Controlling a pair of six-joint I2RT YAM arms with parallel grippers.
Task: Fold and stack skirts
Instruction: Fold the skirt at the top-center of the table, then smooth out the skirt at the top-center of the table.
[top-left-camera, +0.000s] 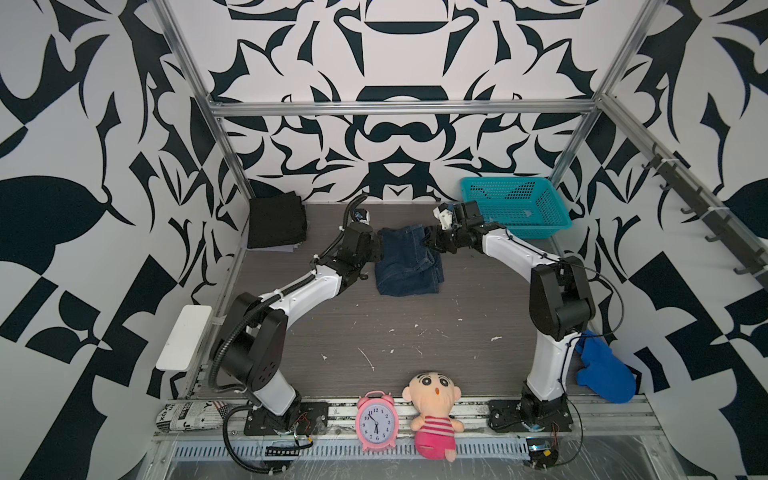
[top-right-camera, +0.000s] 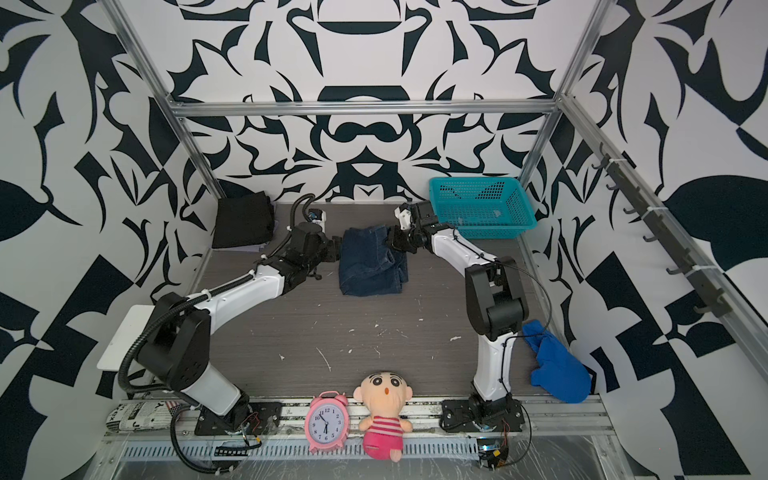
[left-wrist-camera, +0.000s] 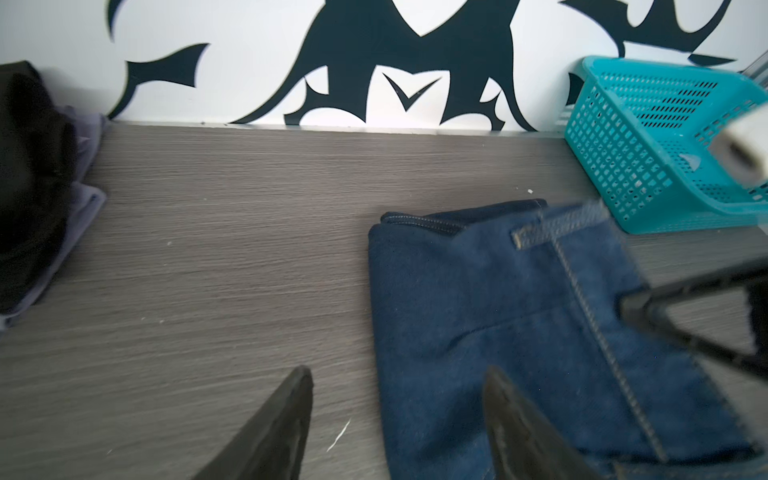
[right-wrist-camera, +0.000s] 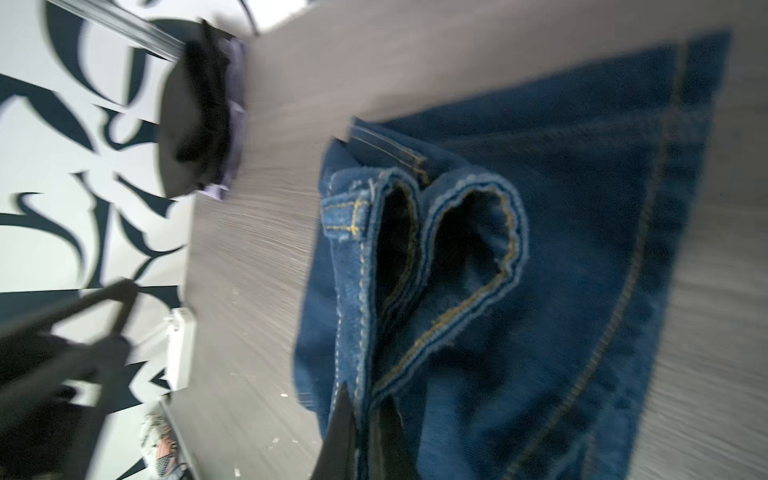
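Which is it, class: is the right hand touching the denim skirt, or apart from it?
Touching. The right wrist view shows the right hand shut on the stitched edge of the denim skirt.

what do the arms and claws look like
Both arms: white curved shells with black joint housings. The left arm carries a ribbed black hose; the right arm a thin black cable. The left claw and right claw have black, tapering fingers.
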